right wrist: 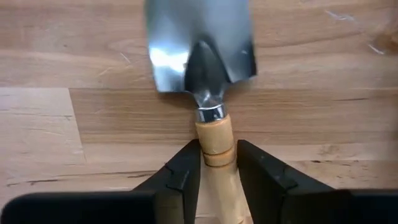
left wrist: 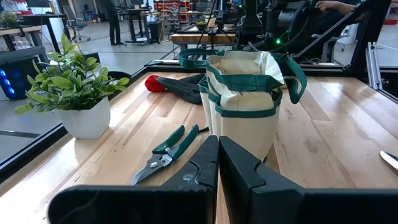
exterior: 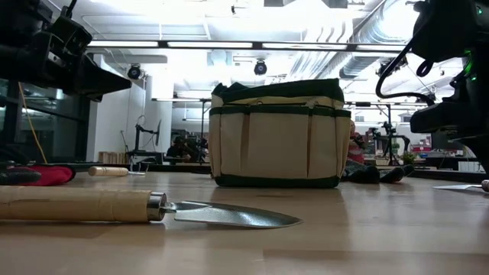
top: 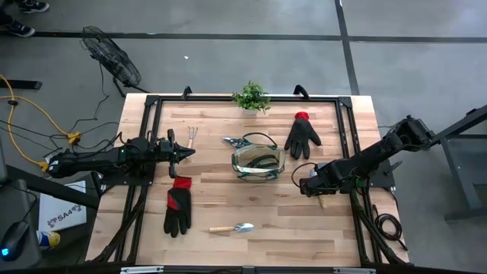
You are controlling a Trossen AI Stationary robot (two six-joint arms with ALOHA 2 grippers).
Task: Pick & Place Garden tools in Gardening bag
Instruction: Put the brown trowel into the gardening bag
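While the right gripper (right wrist: 217, 163) stands low over the table's right side, its two fingers straddle the wooden handle of a trowel (right wrist: 202, 74) just below the metal collar, the pads touching or nearly touching the wood; whether the pinch has fully seated I cannot tell, and the tool lies flat on the table (top: 304, 221), not lifted. Taking the handle near the blade probably keeps the heavy end from swinging once it rises. The gardening bag (top: 259, 161) sits at mid-table with its mouth open upward, near this arm and so an easy drop. The left gripper (left wrist: 218, 163) waits on the table's left side, fingers pressed together on nothing, pointing toward the bag. Around the bag the rest of the garden tools lie apart: the pruning shears (left wrist: 166, 151) just beside it on the far side, a small rake (top: 192, 135) farther left, one glove (top: 303, 135) beyond the bag to the right, the other glove (top: 178, 205) near the left arm, and a second trowel (top: 232, 227) toward the front edge. A potted plant (top: 252, 97) stands at the far edge, out of the way.
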